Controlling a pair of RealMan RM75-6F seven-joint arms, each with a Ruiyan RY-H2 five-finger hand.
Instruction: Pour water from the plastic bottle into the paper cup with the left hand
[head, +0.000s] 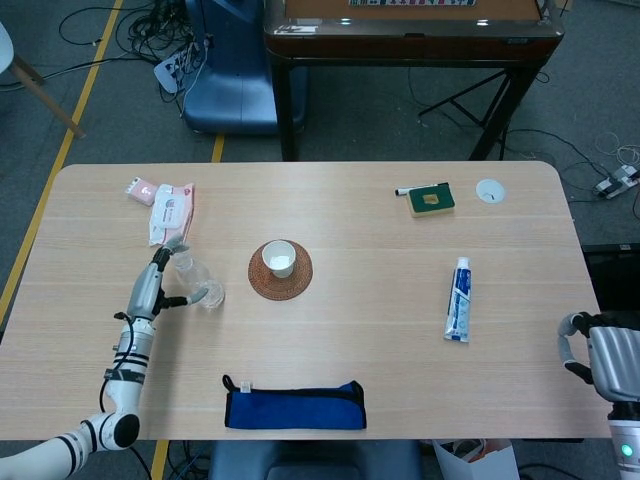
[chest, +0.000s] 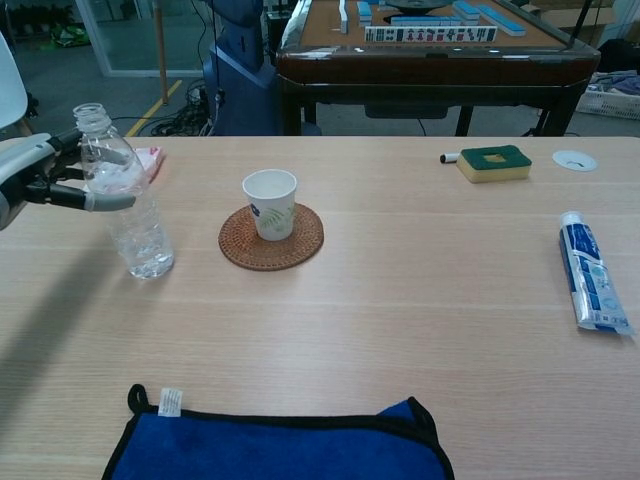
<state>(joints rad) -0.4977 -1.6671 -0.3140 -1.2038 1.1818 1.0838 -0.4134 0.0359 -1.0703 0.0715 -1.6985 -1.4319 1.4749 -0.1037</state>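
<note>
While upright, bottle (chest: 125, 200) beside robot hand (chest: 40, 175)

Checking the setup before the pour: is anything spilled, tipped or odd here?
Nothing spilled. The plastic bottle stands uncapped and upright; the left hand has fingers open beside it. The paper cup stands upright.

Even, bright overhead light, soft faint shadows on the table (chest: 420, 300), both views sharp, no glare.

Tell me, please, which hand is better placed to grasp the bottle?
The left hand: it is right beside the bottle, fingers apart. The right hand is at the table's far right edge, beyond the toothpaste.
</note>
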